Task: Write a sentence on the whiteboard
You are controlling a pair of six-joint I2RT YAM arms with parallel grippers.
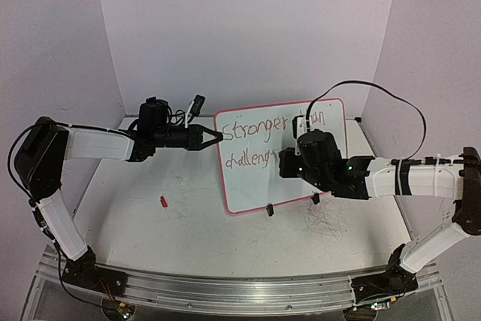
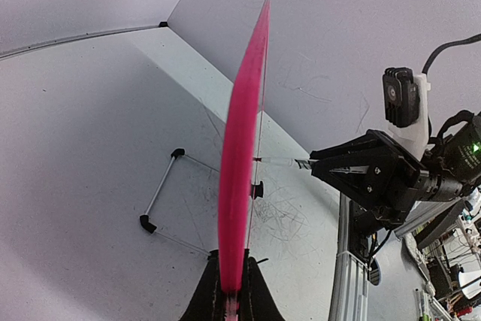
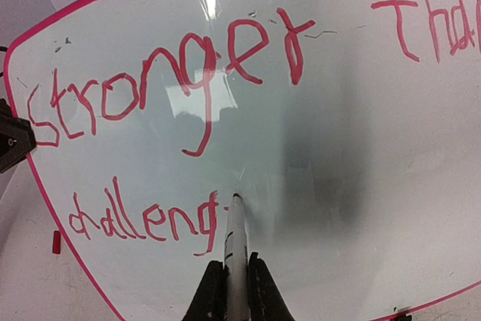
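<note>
The whiteboard (image 1: 301, 186) (thin, stiff, likely light, glossy-slick) stands propped on the table (image 1: 150, 223) and is best taken by its rim, where the left gripper (image 1: 214, 137) pinches it. Meanwhile the right gripper (image 3: 235, 268) clamps a marker (image 3: 234, 223), tip touching the sentence (image 3: 143, 223) after "challeng".

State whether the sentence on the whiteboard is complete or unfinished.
Unfinished: the sentence stops at "challeng", where the marker tip sits.

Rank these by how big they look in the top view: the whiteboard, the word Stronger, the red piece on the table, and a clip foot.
1. whiteboard
2. word Stronger
3. red piece and clip foot: both tiny and look about alike, so I won't rank them.
</note>
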